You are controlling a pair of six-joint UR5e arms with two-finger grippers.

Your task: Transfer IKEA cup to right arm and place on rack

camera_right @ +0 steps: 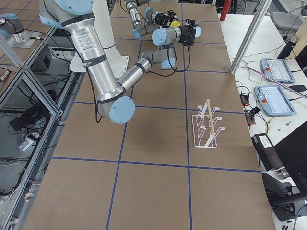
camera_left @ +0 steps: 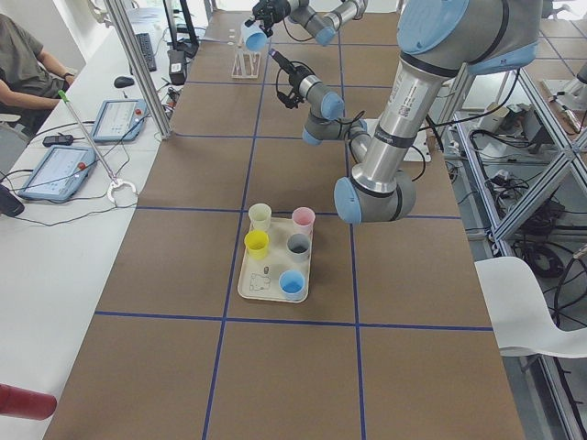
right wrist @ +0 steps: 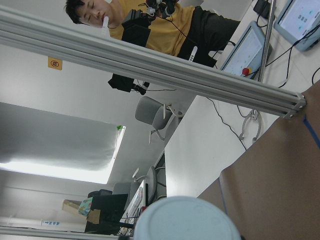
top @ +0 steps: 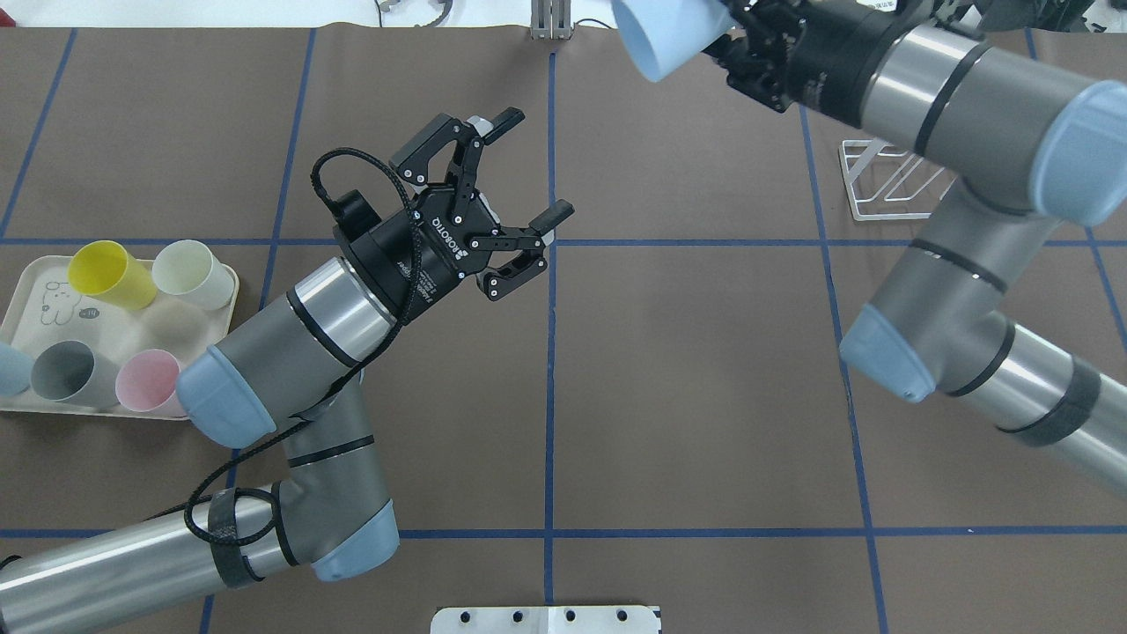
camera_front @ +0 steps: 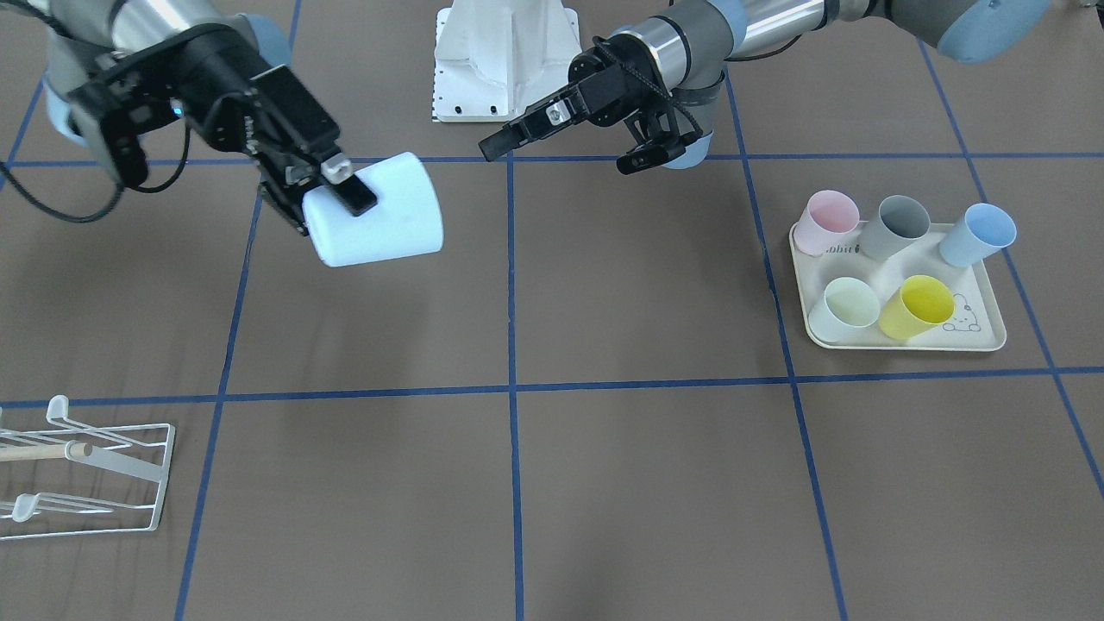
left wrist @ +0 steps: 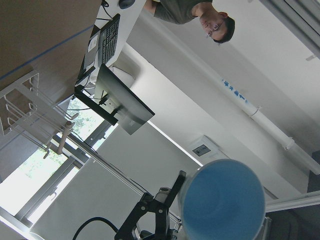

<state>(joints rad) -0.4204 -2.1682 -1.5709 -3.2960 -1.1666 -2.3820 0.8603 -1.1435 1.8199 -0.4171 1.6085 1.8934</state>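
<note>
Bright, even light from above. Soft, faint shadows on the brown table (camera_front: 604,285). Washed-out white glare on the cup (camera_front: 397,226). Very bright window (left wrist: 30,185) in the left wrist view.

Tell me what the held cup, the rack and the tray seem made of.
The cup in the right gripper looks like matte pale-blue plastic: opaque, smooth, no glossy highlights. The rack seems to be white-coated metal wire, thin bent rods, carrying a bare light wooden dowel. The tray looks like cream plastic or melamine with a satin finish; which is unclear.
</note>
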